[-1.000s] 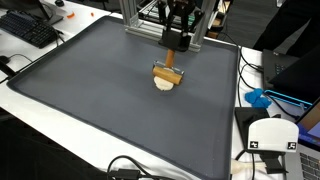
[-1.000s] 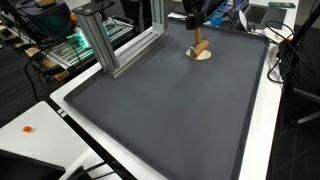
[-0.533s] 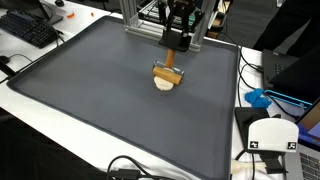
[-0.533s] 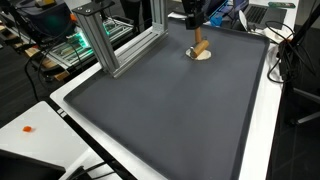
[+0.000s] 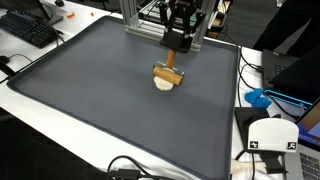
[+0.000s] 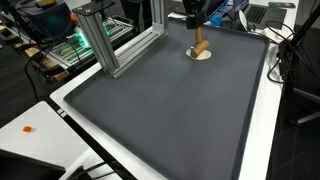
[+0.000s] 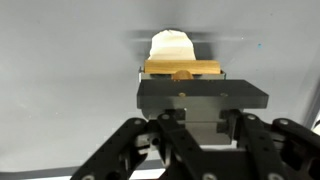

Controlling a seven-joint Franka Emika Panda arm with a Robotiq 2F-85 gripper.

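Nothing has moved over the last 1 second. The gripper [image 5: 177, 42] hangs in the same spot, and the wooden-handled tool [image 5: 167, 78] has not shifted on the grey mat [image 5: 90, 100]. In both exterior views the pictures match the earlier ones. Whatever is being done with the tool is at a standstill, a hold rather than a stroke.

The tool sits toward the far side of the mat, well in from its edges. A pale round piece of dough lies flat on the mat, with the tool's wooden roller on top and a thin handle rising toward the gripper. In the wrist view the wooden roller and the cream dough show just beyond the gripper's dark body.

The arm comes down from behind the far edge of the mat, next to the metal frame [image 6: 100, 40] at that edge. The wrist points almost straight down and the gripper is right over the top of the handle. The fingers look drawn close around the handle's upper end, but the dark parts blur together. Still, the fingers are clamped on the handle.

A keyboard [image 5: 28, 30] lies off the mat's far corner, well clear of all this.
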